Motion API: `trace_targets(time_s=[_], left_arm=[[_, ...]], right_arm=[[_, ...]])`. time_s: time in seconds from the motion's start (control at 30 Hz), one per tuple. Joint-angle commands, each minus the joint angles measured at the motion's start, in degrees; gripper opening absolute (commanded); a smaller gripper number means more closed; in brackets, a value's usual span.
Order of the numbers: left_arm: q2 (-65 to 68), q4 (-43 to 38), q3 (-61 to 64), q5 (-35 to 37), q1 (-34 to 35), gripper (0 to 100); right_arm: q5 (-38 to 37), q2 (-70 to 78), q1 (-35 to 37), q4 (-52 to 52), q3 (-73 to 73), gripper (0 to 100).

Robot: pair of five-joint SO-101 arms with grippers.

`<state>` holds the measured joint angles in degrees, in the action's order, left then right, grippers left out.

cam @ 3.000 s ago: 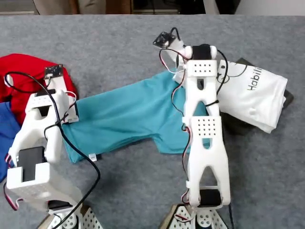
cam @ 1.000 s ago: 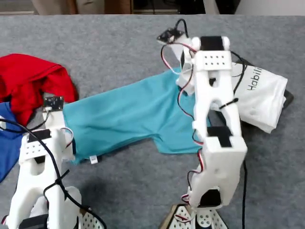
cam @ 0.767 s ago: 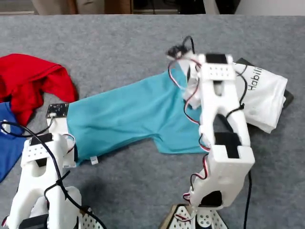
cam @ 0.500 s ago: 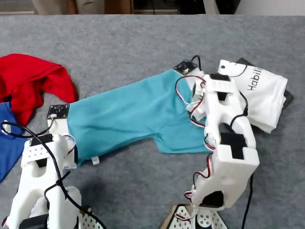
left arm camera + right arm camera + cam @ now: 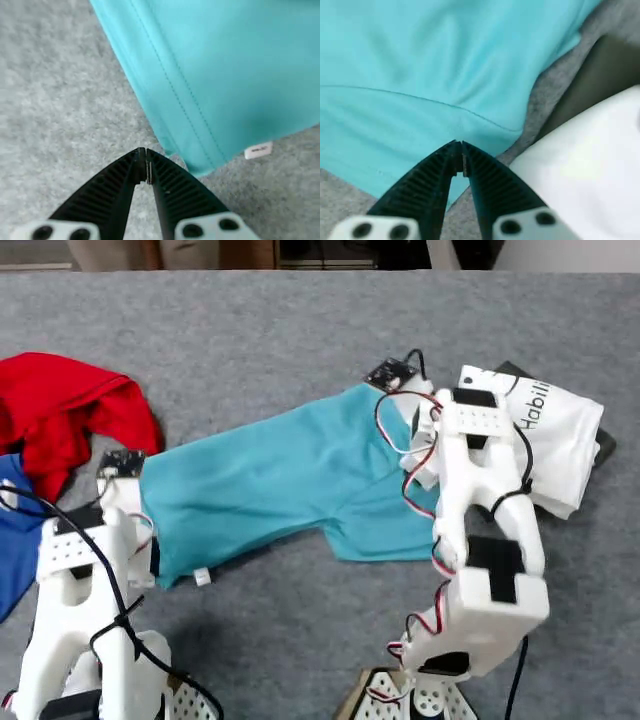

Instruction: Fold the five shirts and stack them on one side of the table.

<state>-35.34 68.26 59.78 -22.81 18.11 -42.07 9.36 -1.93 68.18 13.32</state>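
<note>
A teal shirt (image 5: 280, 480) lies spread flat across the middle of the grey table (image 5: 250, 330). My left gripper (image 5: 145, 161) is shut and empty, just above bare table beside the shirt's hem corner, near its white label (image 5: 258, 149). In the high view the left gripper (image 5: 152, 558) sits at the teal shirt's left edge. My right gripper (image 5: 459, 152) is shut with nothing in it, low over the teal shirt (image 5: 420, 65) at its right edge. There it is close to a folded white shirt (image 5: 580, 175). From above, the right gripper (image 5: 425, 455) is mostly hidden under its arm.
A crumpled red shirt (image 5: 60, 410) lies at the far left with a blue shirt (image 5: 12, 530) below it. The folded white shirt (image 5: 545, 435) rests on a dark garment (image 5: 603, 452) at the right. Open table lies beyond and in front of the teal shirt.
The right arm pulled back from the shirt's far edge and came down over its right edge. The left arm drew back to the teal shirt's near-left corner.
</note>
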Motion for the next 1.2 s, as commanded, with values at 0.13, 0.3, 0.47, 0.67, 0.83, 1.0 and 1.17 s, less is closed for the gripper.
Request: trace_targets(time_s=[0.13, 0.3, 0.47, 0.67, 0.83, 1.0, 1.17], left_arm=[[-1.0, 1.4, -4.3, 3.5, -6.5, 2], [-0.9, -7.0, 0.6, 8.6, -13.5, 2], [1.9, -10.4, 3.8, 8.8, -15.0, 2], [11.7, -11.3, 2.6, 5.2, -10.6, 2], [18.9, -9.5, -3.0, 2.2, -4.2, 2], [21.9, -9.4, -6.3, -0.5, -1.2, 2], [21.8, -9.0, -8.4, -0.3, -2.2, 2]], right_arm=[[-0.4, -15.1, 5.1, 8.2, -2.9, 0.3], [-0.2, -21.2, 10.9, 11.6, 4.6, 0.3], [1.5, -26.3, 12.1, 1.8, 19.6, 0.3], [0.9, -26.4, 3.3, -11.3, 31.8, 0.3], [-5.2, -26.4, -0.8, -15.6, 36.0, 0.3], [-7.6, -23.9, -3.1, -19.2, 37.8, 0.3], [-7.6, -18.4, -3.6, -19.1, 36.5, 0.3]])
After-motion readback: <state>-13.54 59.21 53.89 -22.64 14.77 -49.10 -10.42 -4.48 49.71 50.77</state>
